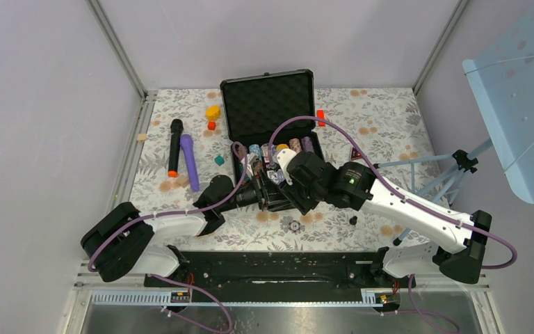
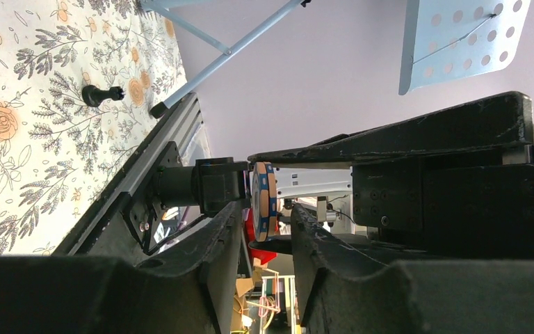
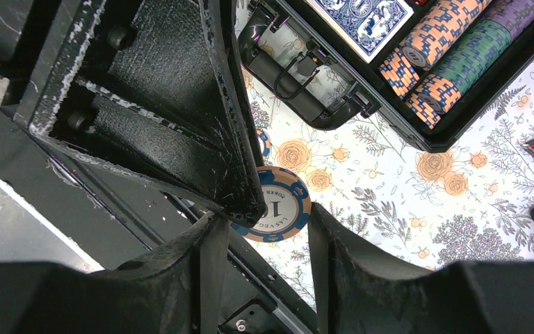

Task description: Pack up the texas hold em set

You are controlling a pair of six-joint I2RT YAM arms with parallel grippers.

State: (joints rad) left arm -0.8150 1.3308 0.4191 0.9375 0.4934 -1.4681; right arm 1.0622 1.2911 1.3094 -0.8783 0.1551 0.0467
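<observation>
poker chip [image 3: 277, 206]: left part hidden behind the other arm's finger
case [image 3: 417, 111]: cut off by top edge — rows only partly seen

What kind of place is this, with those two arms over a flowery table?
Probably a robot test booth: plain walls framed by metal rails, a floral tablecloth, two arms bolted to a base rail, and an open poker case as practice material.

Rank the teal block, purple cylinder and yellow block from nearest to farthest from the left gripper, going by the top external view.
From the left gripper:
1. teal block, just left of the open case.
2. purple cylinder, further left than the teal block.
3. yellow block, farthest back, beside the case's raised half.
</observation>
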